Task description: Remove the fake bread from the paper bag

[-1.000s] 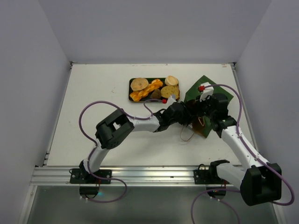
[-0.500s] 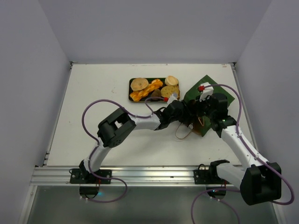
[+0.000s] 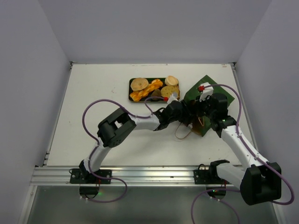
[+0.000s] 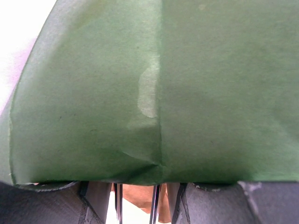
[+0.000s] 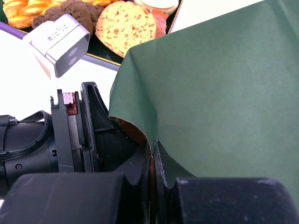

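The dark green paper bag (image 3: 209, 96) lies on its side at the right, its mouth toward the arms. My right gripper (image 5: 153, 145) is shut on the bag's rim, pinching green and brown paper; it also shows in the top view (image 3: 202, 119). My left gripper (image 3: 187, 115) reaches in at the bag's mouth. In the left wrist view the bag's green wall (image 4: 163, 93) covers the fingers (image 4: 96, 201), which stand a little apart with brown paper between them; the tips are hidden. The fake bread (image 3: 145, 90) lies on the tray: braided loaf, buns, toast (image 5: 125, 25), dark piece.
The flat dark tray (image 3: 132, 91) with the breads sits at the back middle, just left of the bag. A twine handle (image 3: 185, 135) trails from the bag's mouth onto the table. The left arm's white wrist camera (image 5: 60, 42) is close beside my right gripper.
The left arm's elbow has shifted slightly right and the bag's mouth with its twine has moved a little. The right gripper still holds the rim.
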You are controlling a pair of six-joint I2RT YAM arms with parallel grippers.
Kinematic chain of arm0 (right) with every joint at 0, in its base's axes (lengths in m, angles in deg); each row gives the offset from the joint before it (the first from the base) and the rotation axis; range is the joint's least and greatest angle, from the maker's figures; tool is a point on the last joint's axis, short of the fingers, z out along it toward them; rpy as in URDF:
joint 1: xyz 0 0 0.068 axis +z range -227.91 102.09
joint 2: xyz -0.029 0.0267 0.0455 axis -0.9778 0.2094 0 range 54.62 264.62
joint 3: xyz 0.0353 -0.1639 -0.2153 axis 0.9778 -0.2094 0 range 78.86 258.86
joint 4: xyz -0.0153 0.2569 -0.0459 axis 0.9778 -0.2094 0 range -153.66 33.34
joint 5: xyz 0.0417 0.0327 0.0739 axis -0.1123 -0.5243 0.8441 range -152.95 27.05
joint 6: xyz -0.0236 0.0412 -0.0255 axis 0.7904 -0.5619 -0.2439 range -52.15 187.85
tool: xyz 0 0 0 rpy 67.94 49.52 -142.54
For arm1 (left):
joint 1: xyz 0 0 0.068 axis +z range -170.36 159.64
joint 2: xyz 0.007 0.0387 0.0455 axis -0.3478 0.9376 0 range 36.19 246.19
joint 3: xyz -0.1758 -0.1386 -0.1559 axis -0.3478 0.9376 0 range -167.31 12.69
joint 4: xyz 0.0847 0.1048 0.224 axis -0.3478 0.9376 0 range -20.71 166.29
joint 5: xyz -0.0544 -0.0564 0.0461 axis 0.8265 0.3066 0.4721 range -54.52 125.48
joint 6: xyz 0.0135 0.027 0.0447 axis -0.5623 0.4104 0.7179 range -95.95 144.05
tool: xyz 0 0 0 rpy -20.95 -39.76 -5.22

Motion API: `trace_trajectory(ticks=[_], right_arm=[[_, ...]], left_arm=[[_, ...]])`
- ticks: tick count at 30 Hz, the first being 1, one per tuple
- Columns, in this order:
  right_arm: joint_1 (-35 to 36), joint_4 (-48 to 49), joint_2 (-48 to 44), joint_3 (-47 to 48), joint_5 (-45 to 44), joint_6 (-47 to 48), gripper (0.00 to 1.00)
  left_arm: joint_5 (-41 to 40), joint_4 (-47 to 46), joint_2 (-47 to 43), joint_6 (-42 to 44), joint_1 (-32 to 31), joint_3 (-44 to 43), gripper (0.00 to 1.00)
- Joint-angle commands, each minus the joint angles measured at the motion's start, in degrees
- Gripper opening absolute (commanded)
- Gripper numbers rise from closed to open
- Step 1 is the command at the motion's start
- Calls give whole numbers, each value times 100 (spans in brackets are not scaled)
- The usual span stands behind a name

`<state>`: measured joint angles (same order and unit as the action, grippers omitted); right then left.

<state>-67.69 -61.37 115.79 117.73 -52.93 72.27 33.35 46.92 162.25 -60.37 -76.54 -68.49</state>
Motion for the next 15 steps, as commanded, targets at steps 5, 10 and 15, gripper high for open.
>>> trace_trajectory(ticks=[5, 10, 15], right_arm=[[42, 172, -17, 6, 228, -82, 5], [42, 163, -17, 6, 237, -82, 5], [42, 163, -35, 6, 228, -82, 5]], left_arm=[[-24, -277, -161, 49, 143, -20, 49], [116, -136, 32, 93, 187, -336, 49], [187, -66, 147, 101, 204, -512, 47]])
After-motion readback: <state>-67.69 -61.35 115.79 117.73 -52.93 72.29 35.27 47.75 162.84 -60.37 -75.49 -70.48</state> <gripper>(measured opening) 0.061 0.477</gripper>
